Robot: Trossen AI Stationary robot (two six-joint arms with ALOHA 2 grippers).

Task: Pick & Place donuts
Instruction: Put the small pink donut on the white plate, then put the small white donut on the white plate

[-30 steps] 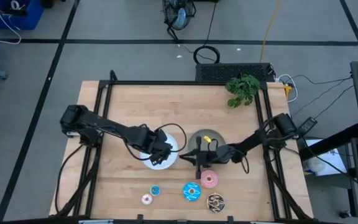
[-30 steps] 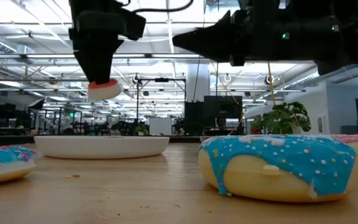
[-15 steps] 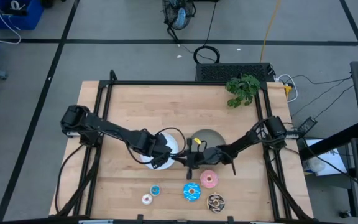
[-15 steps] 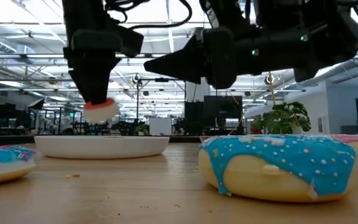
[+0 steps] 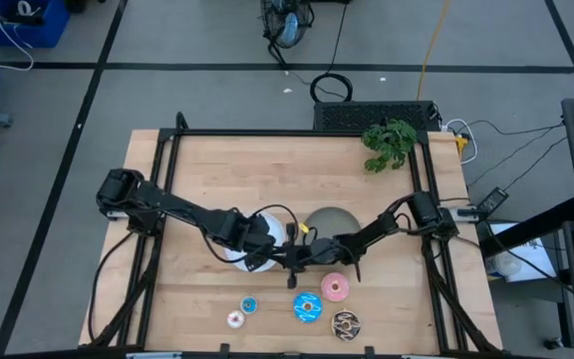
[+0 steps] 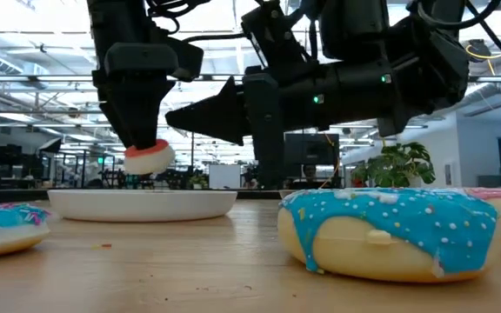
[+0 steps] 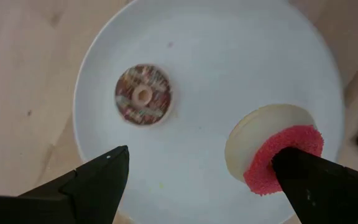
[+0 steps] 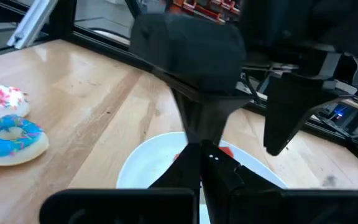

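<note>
- The left gripper (image 7: 197, 180) hangs over the white plate (image 7: 229, 50), fingers spread wide; the red donut (image 7: 275, 149) leans tilted against one finger, just above the plate.
- A small brown donut (image 7: 143, 94) lies flat on that plate.
- The right gripper (image 6: 177, 119), pinched together and holding nothing, points at the left one.
- Along the front edge sit the blue donut (image 5: 307, 307), pink donut (image 5: 335, 287) and sprinkled brown donut (image 5: 346, 322).
</note>
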